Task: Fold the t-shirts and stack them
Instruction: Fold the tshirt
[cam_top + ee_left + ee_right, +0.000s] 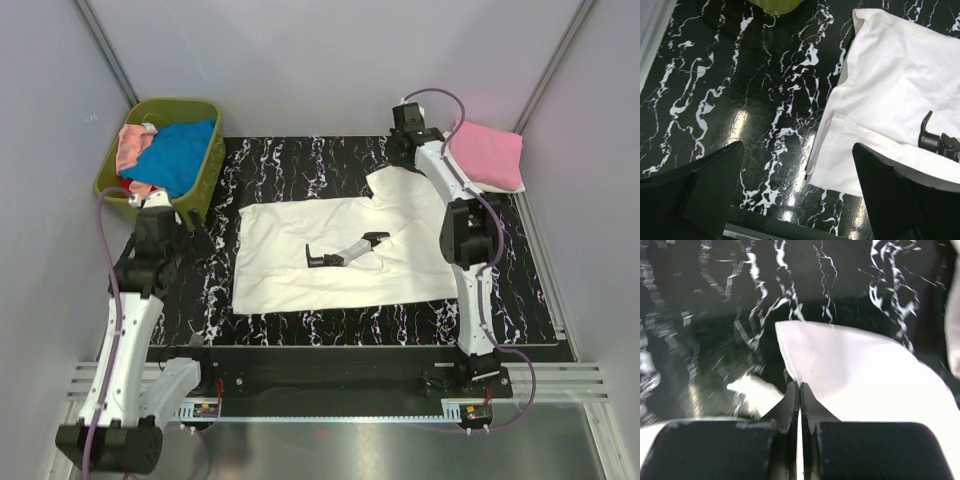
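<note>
Right gripper (799,390): clenched, its two black fingers pressed together and pinching the edge of the white cloth t-shirt (290,262) at the far right sleeve. White cloth shows on both sides of the tips.
Left gripper (796,146): released, with its black fingers spread wide and nothing between them. It hangs over bare desk just beside the shirt's left edge, not touching it.
White shirt: spread flat across the middle of the black, white-veined desk top (300,160). Its black-and-grey robot-arm print (345,250) faces up near the centre of the cloth. The pinched sleeve reaches toward the far right of the desk.
Pink shirt: a folded pink cloth t-shirt (487,152) lies at the far right corner of the desk and hangs a little over the right edge. It is just beside the right arm's wrist and apart from the white shirt.
Basket: an olive-green plastic basket (205,170) stands at the far left corner, partly beyond the desk's left edge.
Basket contents: a crumpled blue t-shirt (180,155) fills most of it. A salmon-pink t-shirt (135,145) is bunched at its far left side.
</note>
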`<state>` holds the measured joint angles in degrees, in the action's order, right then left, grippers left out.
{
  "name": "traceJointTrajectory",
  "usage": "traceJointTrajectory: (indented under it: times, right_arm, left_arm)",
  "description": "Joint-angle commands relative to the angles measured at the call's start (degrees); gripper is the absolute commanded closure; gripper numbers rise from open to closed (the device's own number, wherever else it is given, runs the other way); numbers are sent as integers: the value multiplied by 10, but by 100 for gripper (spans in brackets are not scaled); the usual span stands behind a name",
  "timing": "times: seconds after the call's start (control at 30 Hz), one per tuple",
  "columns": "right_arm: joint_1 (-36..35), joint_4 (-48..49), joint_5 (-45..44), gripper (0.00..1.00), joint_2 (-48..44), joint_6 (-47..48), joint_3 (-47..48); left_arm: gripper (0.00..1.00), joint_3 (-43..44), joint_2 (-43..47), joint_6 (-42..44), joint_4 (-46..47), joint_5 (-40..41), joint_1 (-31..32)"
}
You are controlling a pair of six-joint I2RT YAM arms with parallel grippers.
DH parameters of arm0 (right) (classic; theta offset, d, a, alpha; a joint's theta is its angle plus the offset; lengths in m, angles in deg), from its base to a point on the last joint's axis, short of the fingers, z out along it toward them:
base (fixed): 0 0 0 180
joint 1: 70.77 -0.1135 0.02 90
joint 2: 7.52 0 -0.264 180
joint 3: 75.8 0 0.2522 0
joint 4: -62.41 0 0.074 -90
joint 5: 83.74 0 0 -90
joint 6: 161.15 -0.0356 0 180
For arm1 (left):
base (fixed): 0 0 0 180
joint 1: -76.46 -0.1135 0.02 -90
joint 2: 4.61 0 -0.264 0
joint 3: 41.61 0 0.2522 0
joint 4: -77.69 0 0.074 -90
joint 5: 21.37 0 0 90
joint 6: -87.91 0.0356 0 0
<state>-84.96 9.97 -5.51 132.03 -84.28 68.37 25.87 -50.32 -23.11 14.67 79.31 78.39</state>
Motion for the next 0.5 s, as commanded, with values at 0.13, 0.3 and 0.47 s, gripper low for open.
traceJointTrajectory:
  times: [0.13, 0.3, 0.47]
  right_arm:
    - [0, 57, 14, 100, -257, -61, -221]
    - [17, 54, -46, 100, -380, -95, -359]
    - [40, 55, -26, 100, -440, -118, -472]
  left_arm:
    - [6, 189, -249, -10, 68, 3, 53]
    - [14, 305, -436, -8, 87, -5, 69]
    - [23, 434, -625, -8, 67, -22, 69]
